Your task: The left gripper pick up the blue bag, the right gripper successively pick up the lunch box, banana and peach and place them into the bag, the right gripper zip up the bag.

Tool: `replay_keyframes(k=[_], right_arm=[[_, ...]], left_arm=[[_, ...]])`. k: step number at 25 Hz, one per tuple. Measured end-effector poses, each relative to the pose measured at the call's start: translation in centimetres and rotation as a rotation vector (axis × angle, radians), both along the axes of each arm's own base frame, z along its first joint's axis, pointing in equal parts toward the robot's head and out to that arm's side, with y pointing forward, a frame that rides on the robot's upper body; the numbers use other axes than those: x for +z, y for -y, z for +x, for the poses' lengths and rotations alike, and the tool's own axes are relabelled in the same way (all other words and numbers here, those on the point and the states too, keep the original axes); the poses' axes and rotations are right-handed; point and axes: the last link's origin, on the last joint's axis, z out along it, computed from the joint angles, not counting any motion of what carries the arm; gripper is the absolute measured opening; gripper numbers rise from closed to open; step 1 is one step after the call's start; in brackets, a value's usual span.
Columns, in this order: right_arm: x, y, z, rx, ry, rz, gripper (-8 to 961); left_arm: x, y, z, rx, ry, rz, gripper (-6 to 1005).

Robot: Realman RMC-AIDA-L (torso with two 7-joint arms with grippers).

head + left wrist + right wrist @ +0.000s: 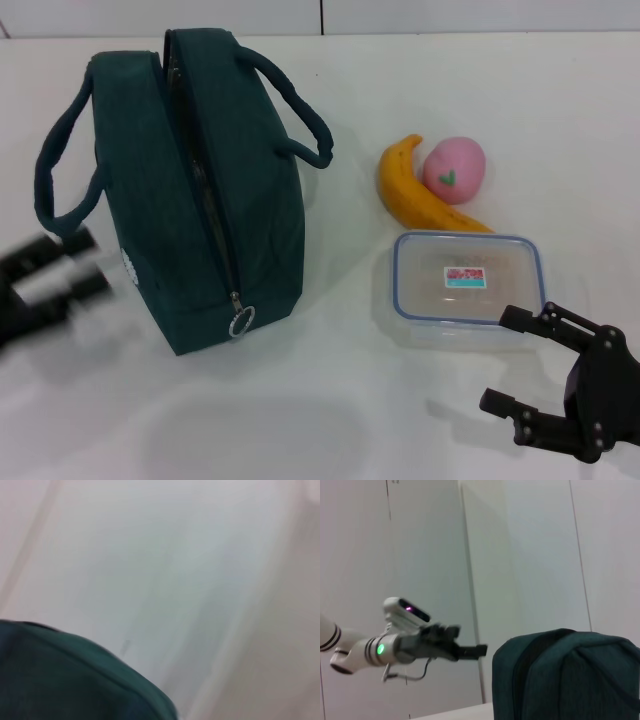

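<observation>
The blue bag, dark teal with two handles, stands upright on the white table at the left. Its zip runs along the top, with a ring pull at the near end. The bag also shows in the left wrist view and the right wrist view. My left gripper is open, raised beside the bag's left side, blurred by motion. The clear lunch box with a blue rim lies to the right. Behind it are the banana and the pink peach, touching. My right gripper is open, just in front of the lunch box.
The white table spreads around everything, with a wall seam along its far edge. In the right wrist view the left arm reaches toward the bag from the side.
</observation>
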Motion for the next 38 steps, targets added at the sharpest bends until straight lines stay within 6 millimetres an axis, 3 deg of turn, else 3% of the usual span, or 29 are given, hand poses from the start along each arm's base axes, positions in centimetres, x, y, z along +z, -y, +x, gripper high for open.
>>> replay_keyframes(k=[4,9,14,15,19,24,38], right_arm=[[0.0,0.0,0.0,0.001,0.0,-0.001,789],[0.0,-0.1,0.0,0.0,0.001,-0.002,785],[0.0,-0.2,0.0,-0.002,0.004,-0.001,781],[-0.1,-0.2,0.0,-0.001,0.004,-0.001,780],[-0.1,-0.2,0.0,-0.003,0.004,-0.002,777],[0.0,-0.2,0.0,-0.005,0.003,0.0,773],[-0.1,0.0,0.1,-0.009,0.003,-0.003,762]], left_arm=[[3.1,-2.2,-0.2,0.155,0.116,-0.065,843],[5.3,-5.7,1.4,0.296,0.074,-0.256,829],[7.2,-10.0,4.9,0.379,-0.093,-0.318,814],[7.7,-11.6,6.6,0.415,-0.188,-0.349,813],[7.9,-13.5,8.7,0.467,-0.322,-0.376,808],[7.6,-15.0,10.1,0.519,-0.437,-0.395,802],[5.7,-15.8,9.7,0.582,-0.5,-0.419,786]])
